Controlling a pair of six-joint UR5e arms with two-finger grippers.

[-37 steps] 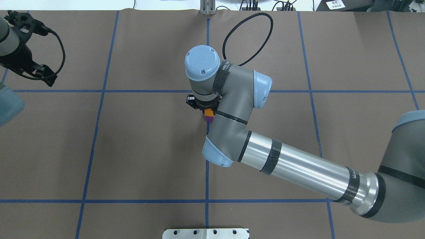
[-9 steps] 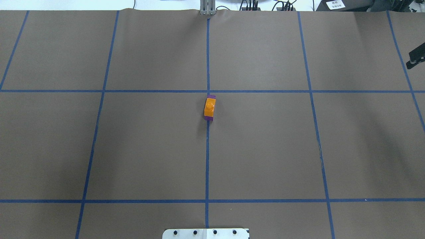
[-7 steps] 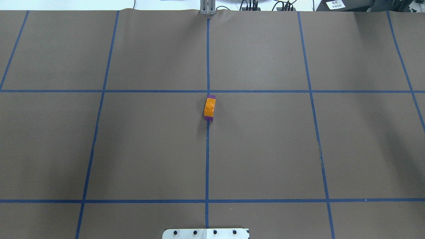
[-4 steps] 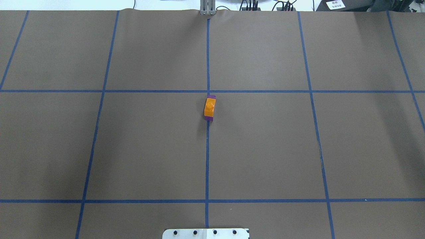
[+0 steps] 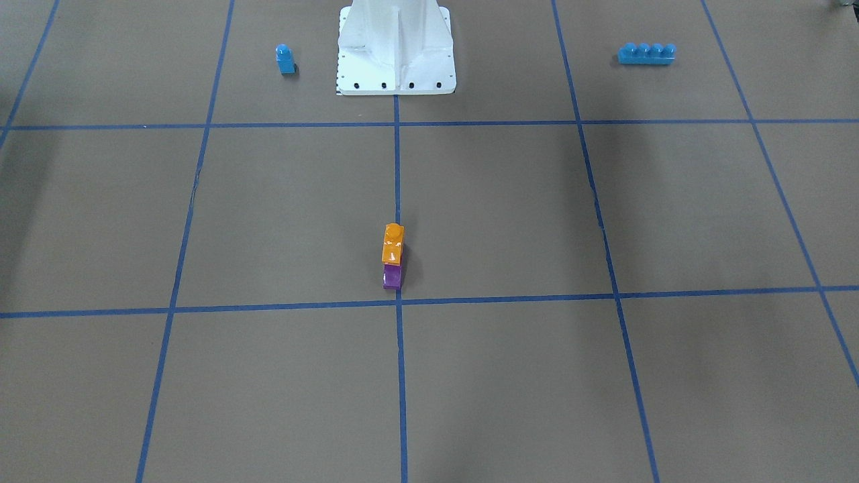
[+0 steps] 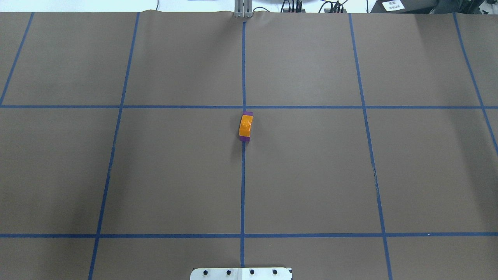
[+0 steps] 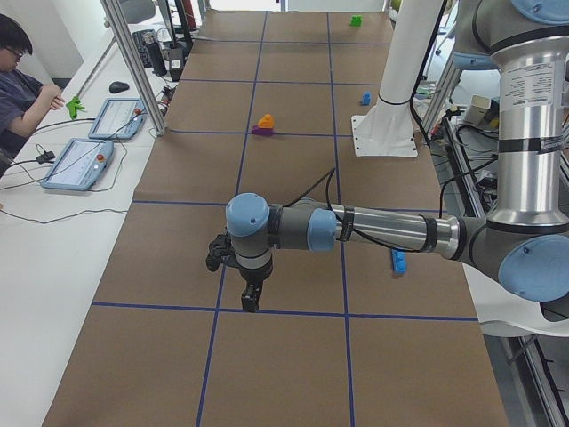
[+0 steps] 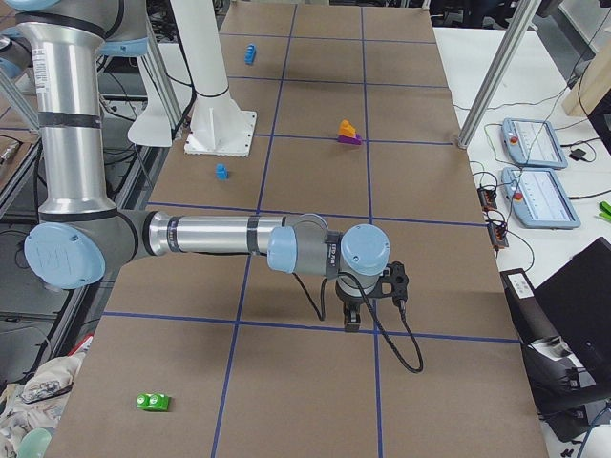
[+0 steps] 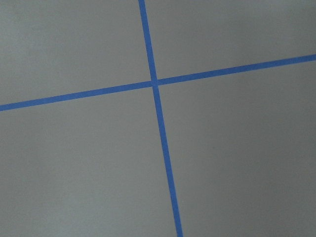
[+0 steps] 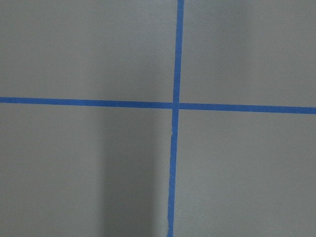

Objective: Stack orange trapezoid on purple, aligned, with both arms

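Observation:
The orange trapezoid (image 6: 245,125) sits on top of the purple brick (image 6: 244,138) at the table's middle, on the centre blue line. The stack stands free, with orange (image 5: 393,245) above purple (image 5: 392,276) in the front view. No gripper is near it. My left gripper (image 7: 252,298) hangs over the table's left end and points down at a tape crossing. My right gripper (image 8: 350,318) does the same at the right end. Both show only in the side views, so I cannot tell whether they are open or shut. The wrist views show only bare table.
A small blue single-stud brick (image 5: 285,59) and a long blue four-stud brick (image 5: 646,54) lie on either side of the white robot base (image 5: 396,47). A green brick (image 8: 153,402) lies at the table's right end. An operator (image 7: 22,89) and tablets (image 7: 76,163) are beyond the far edge.
Five seconds ago my right arm was over the stack with its gripper at the bricks. It has since drawn away out of the overhead view. The stack has not moved in the last second.

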